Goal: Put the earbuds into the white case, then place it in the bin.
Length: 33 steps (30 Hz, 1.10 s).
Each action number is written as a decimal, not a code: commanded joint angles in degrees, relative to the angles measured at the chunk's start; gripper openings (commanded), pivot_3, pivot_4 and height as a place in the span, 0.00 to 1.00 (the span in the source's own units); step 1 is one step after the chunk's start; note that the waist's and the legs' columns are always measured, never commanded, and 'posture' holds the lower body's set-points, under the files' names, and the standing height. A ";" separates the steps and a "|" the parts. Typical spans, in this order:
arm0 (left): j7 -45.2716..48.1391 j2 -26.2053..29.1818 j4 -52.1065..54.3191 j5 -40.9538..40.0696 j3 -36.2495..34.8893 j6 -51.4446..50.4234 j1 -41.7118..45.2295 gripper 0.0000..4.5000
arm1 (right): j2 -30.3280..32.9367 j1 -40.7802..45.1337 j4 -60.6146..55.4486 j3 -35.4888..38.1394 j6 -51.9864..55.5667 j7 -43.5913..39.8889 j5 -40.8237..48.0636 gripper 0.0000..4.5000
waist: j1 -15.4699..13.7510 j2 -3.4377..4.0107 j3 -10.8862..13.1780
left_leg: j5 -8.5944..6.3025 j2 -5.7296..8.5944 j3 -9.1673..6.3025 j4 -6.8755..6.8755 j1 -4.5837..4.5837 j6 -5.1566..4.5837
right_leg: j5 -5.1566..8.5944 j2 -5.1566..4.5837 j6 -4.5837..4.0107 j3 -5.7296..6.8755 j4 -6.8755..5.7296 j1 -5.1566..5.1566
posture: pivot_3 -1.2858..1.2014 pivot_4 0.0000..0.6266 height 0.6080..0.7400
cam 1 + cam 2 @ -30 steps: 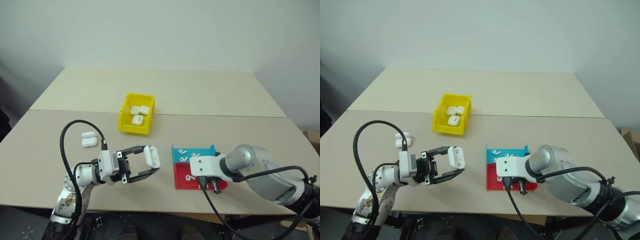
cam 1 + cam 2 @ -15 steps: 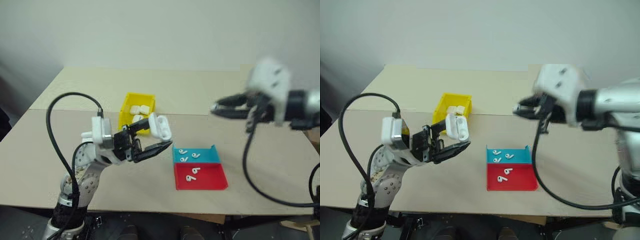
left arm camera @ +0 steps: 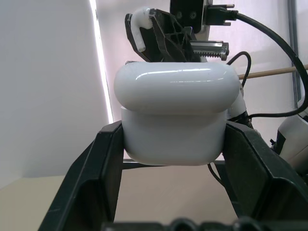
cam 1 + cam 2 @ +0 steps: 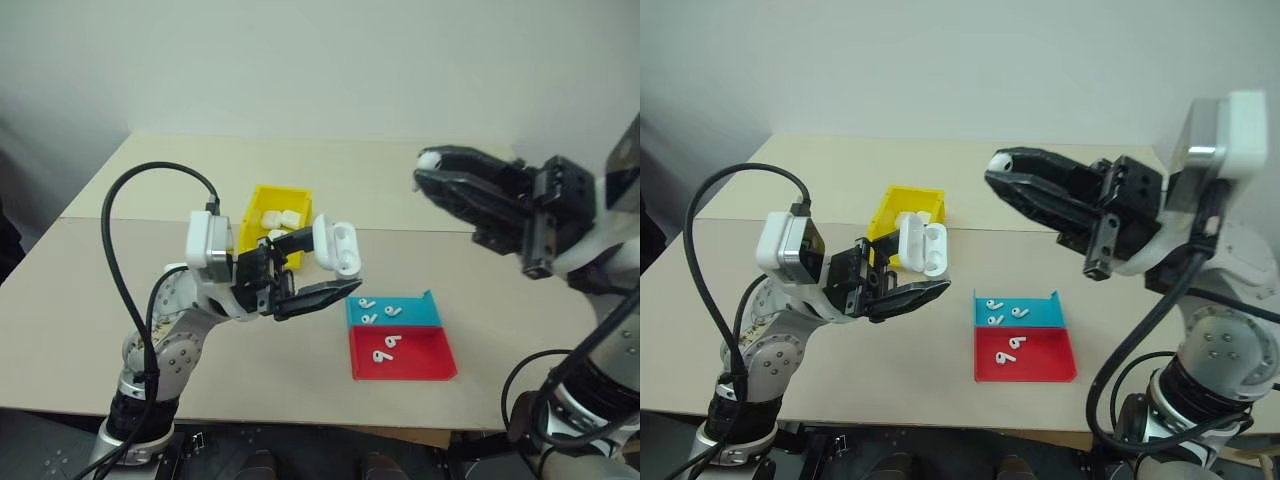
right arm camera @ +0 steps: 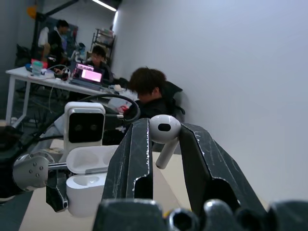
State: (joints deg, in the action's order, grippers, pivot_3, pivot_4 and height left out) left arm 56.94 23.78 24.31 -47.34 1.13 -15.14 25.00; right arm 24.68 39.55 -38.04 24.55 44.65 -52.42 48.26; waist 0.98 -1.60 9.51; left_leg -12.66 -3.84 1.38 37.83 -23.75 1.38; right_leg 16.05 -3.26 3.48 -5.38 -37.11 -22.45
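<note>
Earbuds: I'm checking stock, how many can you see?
6 earbuds: three in the blue tray, two in the red tray, one pinched in the right gripper. Others may be hidden.

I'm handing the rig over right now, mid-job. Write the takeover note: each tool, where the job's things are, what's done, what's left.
Left tool: shut on the white case, lid open, held up above the table.
Right tool: shut on one earbud, raised and facing the case.
Other earbuds: three in the blue tray, two in the red tray.
Yellow bin: holds three cases. One spare case lies on the table.
Done: case picked up and opened, one earbud picked.
Left: seat this earbud, add its mate, close the lid, put the case in the bin.
</note>
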 commanded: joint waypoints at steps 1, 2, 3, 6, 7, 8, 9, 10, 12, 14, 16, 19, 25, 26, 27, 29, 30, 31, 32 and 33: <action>0.25 -0.53 2.34 0.51 0.63 0.58 0.53 0.62 | -1.20 -0.06 1.05 -3.62 -7.81 -0.58 0.49 0.16 | 0.02 0.00 0.00 | 0.00 -0.01 0.00 0.00 0.01 0.00 | 0.00 0.01 0.00 0.00 -0.01 0.00 | 0.52 0.24 1.00; 0.43 -0.63 2.34 0.78 0.73 0.80 0.27 0.62 | -1.51 -0.43 1.87 -5.28 -9.56 -1.11 -0.23 0.16 | 0.02 0.00 0.00 | 0.00 -0.01 0.00 0.00 0.01 0.00 | 0.00 0.02 0.00 0.00 -0.01 0.00 | 0.52 0.24 1.00; 0.50 -0.70 2.36 0.86 0.77 0.85 0.12 0.62 | -1.65 -0.79 2.73 -7.08 -11.38 -1.68 -1.30 0.16 | 0.08 0.00 0.00 | 0.00 -0.01 0.00 0.00 0.02 0.00 | 0.00 0.02 0.00 0.00 -0.01 0.00 | 0.52 0.24 1.00; 0.29 -0.53 2.83 0.91 0.73 0.42 -0.24 0.62 | -1.55 -1.61 4.63 -11.40 -16.02 -3.13 -3.80 0.16 | 0.10 0.00 0.00 | 0.00 -0.01 -0.01 0.00 0.03 0.00 | 0.00 0.03 0.00 0.00 -0.01 0.00 | 0.52 0.24 1.00; 0.22 -0.54 2.93 0.95 0.71 0.41 -0.30 0.62 | -1.48 -1.82 5.11 -12.76 -17.50 -3.59 -4.69 0.16 | 0.08 0.00 0.00 | 0.00 -0.01 -0.01 0.00 0.02 0.00 | 0.00 0.03 0.00 0.00 -0.01 0.00 | 0.52 0.24 1.00; 0.24 -0.63 2.99 1.05 0.70 0.60 -0.41 0.62 | -1.38 -2.17 5.63 -14.15 -19.02 -4.30 -5.64 0.16 | 0.08 0.01 0.00 | 0.00 -0.01 -0.01 0.00 0.02 0.00 | 0.00 0.02 0.00 0.00 -0.01 0.00 | 0.52 0.24 1.00; 0.19 -0.66 3.08 1.11 0.70 0.61 -0.47 0.62 | -1.23 -2.52 6.20 -15.27 -20.23 -4.94 -6.29 0.16 | 0.05 0.01 0.00 | 0.00 -0.01 -0.01 0.00 0.02 0.00 | 0.00 0.02 0.00 0.00 0.00 0.00 | 0.52 0.24 1.00; 0.18 -0.68 3.18 1.16 0.70 0.64 -0.54 0.62 | -1.05 -2.88 6.76 -16.29 -21.36 -5.52 -7.00 0.16 | 0.04 0.01 0.00 | 0.00 -0.01 -0.01 0.00 0.02 0.00 | 0.00 0.02 0.00 0.00 0.00 0.00 | 0.52 0.24 1.00; 0.20 -0.67 3.35 1.24 0.65 0.69 -0.68 0.62 | -0.71 -3.47 7.69 -17.68 -23.43 -6.35 -8.22 0.16 | 0.03 0.01 0.00 | 0.00 -0.01 -0.01 0.00 0.02 0.00 | 0.00 0.02 0.00 0.00 0.00 0.00 | 0.52 0.24 1.00; 0.14 -0.58 3.57 1.27 0.52 0.70 -0.82 0.62 | -0.27 -3.78 8.36 -18.36 -24.75 -6.73 -8.52 0.16 | 0.02 0.00 0.00 | 0.00 -0.01 -0.01 0.00 0.02 0.00 | 0.00 0.02 0.00 0.00 0.00 0.00 | 0.52 0.24 1.00; -0.04 -0.48 3.74 1.28 0.41 0.57 -0.89 0.62 | 0.13 -3.95 8.77 -18.61 -25.61 -6.89 -8.34 0.16 | -0.01 0.00 0.00 | 0.00 -0.01 -0.01 0.00 0.02 0.00 | 0.00 0.02 0.00 0.00 0.00 0.00 | 0.52 0.24 1.00; -0.28 -0.49 3.87 1.48 0.40 0.59 -1.02 0.62 | 0.83 -4.36 9.18 -19.02 -26.66 -7.01 -8.55 0.16 | -0.04 0.00 0.00 | 0.00 -0.01 -0.01 0.00 0.02 0.00 | 0.00 0.02 0.00 0.00 0.00 0.00 | 0.52 0.24 1.00; 0.22 -0.93 3.51 2.10 0.57 1.16 -1.14 0.62 | 2.26 -5.64 9.52 -20.34 -28.46 -7.65 -9.50 0.16 | -0.10 0.00 0.00 | 0.00 -0.01 -0.01 0.00 0.02 0.00 | 0.00 0.02 0.00 0.00 0.00 0.00 | 0.52 0.24 1.00; 0.28 -1.00 3.43 2.17 0.59 1.21 -1.09 0.62 | 2.58 -5.68 9.56 -20.53 -28.43 -7.78 -9.41 0.16 | -0.09 0.00 0.00 | 0.00 -0.01 -0.01 0.00 0.02 0.00 | 0.00 0.02 0.00 0.00 0.00 0.00 | 0.52 0.24 1.00; 0.30 -1.04 3.36 2.23 0.60 1.19 -1.02 0.62 | 2.86 -5.74 9.59 -20.71 -28.55 -7.97 -9.38 0.16 | -0.08 0.00 0.00 | 0.00 -0.01 -0.01 0.00 0.02 0.00 | 0.00 0.02 0.00 0.00 0.00 0.00 | 0.52 0.24 1.00; 0.56 -1.27 3.15 2.32 0.61 1.45 -0.91 0.62 | 3.50 -5.87 9.56 -21.13 -28.92 -8.55 -9.43 0.16 | -0.09 0.00 0.00 | 0.00 -0.01 -0.01 0.00 0.02 0.00 | 0.00 0.02 0.00 0.00 0.00 0.00 | 0.52 0.24 1.00; 0.59 -1.31 3.06 2.32 0.59 1.42 -0.85 0.62 | 3.74 -5.91 9.61 -21.42 -29.29 -8.58 -9.87 0.31 | -0.10 0.00 0.00 | 0.00 -0.01 -0.01 0.00 0.02 0.00 | 0.00 0.02 0.00 0.00 0.00 0.00 | 0.52 0.24 1.00; 0.75 -1.43 2.94 2.36 0.56 1.53 -0.83 0.62 | 3.91 -5.89 9.75 -21.82 -29.74 -8.15 -10.81 0.35 | -0.10 0.00 0.00 | 0.00 -0.01 -0.01 0.00 0.02 0.00 | 0.00 0.02 0.00 0.00 0.00 0.00 | 0.52 0.24 1.00; 0.75 -1.48 2.87 2.38 0.51 1.44 -0.81 0.62 | 4.31 -5.91 9.87 -22.16 -30.13 -8.39 -11.35 0.41 | -0.09 0.00 0.00 | 0.00 -0.01 -0.01 0.00 0.02 0.00 | 0.00 0.02 0.00 0.00 0.00 0.01 | 0.52 0.24 1.00; 0.74 -1.53 2.81 2.44 0.48 1.34 -0.79 0.62 | 4.61 -5.92 9.99 -22.37 -30.43 -8.61 -11.63 0.41 | -0.10 0.00 0.00 | 0.00 -0.01 -0.01 0.00 0.02 0.00 | 0.00 0.02 0.00 0.00 0.00 0.00 | 0.52 0.24 1.00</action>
State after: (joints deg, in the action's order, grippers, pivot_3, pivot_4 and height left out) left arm 57.82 23.01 25.27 -44.09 2.00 -15.10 23.50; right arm 28.45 33.76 -27.55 3.72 15.06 -60.01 37.66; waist 0.88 -1.59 9.52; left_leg -12.66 -3.85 1.37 37.83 -23.73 1.38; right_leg 16.05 -3.24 3.47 -5.38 -37.10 -22.45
